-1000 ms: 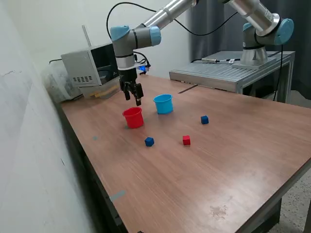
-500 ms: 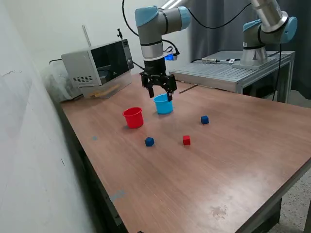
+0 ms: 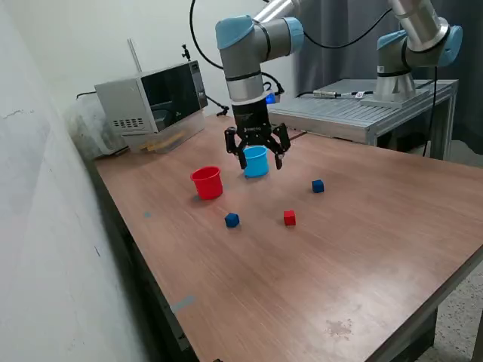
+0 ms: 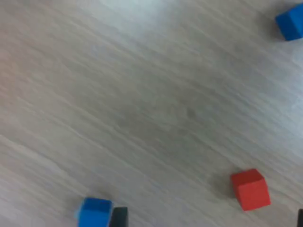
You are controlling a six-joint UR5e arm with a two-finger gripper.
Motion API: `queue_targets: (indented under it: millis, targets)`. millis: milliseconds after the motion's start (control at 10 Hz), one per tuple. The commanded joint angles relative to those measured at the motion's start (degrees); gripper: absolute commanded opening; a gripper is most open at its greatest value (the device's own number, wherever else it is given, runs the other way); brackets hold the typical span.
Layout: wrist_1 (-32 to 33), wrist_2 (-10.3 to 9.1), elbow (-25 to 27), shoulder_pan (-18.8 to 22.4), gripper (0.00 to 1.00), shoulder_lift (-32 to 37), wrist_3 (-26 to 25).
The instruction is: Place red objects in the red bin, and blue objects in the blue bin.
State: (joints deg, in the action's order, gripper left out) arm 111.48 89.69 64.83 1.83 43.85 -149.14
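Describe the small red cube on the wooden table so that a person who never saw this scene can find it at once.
Start at the small round red plastic cup on the wooden table. Toward the exterior view's right and nearer the camera lies the small red cube. It is the only red block in view; the two neighbouring cubes are dark blue.

Wooden table (image 3: 362, 249) beside a pale wall (image 3: 53, 226). A grey microwave (image 3: 147, 98) stands at its far corner; a grey metal bench (image 3: 362, 113) and dark curtain (image 3: 332, 38) behind.
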Motion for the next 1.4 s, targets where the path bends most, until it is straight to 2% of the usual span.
queue_targets:
  millis: [0,200,700,1300]
  targets:
    - [0.05,-0.31,-1.46,3.07,1.0,-2.89,4.63]
    - [0.75,-0.22,-2.15,5.28,1.0,-5.43,6.4]
    - [2.07,0.31,-1.63,5.47,1.0,-7.55,9.12]
    - [4.1,1.01,-2.34,5.47,1.0,-9.22,9.13]
